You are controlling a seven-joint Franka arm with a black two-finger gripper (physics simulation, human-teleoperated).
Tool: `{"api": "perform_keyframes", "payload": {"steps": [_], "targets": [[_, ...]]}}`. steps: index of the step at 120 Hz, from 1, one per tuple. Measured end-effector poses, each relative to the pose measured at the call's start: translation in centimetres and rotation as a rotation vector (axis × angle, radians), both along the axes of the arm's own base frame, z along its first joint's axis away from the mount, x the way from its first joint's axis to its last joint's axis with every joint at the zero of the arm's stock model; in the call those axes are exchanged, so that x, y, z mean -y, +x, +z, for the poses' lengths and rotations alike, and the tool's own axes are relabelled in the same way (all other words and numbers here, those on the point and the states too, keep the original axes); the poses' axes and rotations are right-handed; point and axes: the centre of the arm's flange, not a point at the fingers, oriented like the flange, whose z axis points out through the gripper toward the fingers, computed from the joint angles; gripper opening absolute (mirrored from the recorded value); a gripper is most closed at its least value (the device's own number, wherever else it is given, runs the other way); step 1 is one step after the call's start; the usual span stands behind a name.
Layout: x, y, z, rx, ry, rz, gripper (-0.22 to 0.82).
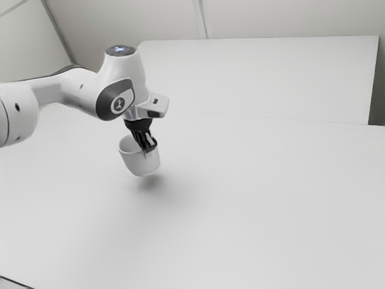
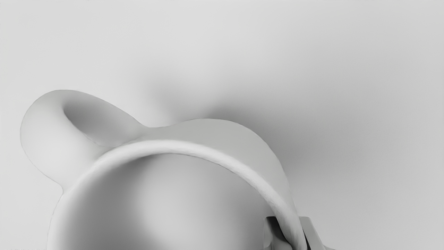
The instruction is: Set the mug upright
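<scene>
"Where's the mug [image 1: 136, 164]?"
"At the claw [image 1: 149, 149], clamped by its rim [image 2: 194, 147] (one finger [image 2: 272, 229] inside, one outside)."
"And the bench [image 1: 240, 211]?"
"Below the claw; the mug hangs over it, mouth up, slightly tilted."

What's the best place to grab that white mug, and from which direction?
Probably the thin wall at the round white rim, from above, one jaw inside and one outside: the white mug has its mouth mostly upward. The black two-finger gripper holds it so, away from the looped white handle.
</scene>
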Motion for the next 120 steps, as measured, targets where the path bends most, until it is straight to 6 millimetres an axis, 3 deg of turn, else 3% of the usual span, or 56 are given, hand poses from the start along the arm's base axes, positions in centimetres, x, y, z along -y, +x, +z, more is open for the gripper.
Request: {"api": "perform_keyframes", "payload": {"steps": [18,68,120], "targets": [[2.3,0.0,-1.3,0.021,0.031,0.049,-0.18],[2.8,1.1,-5.1,0.042,0.031,0.263,-0.18],[4.4,1.4,-6.5,0.058,0.005,0.389,-0.17]]}}
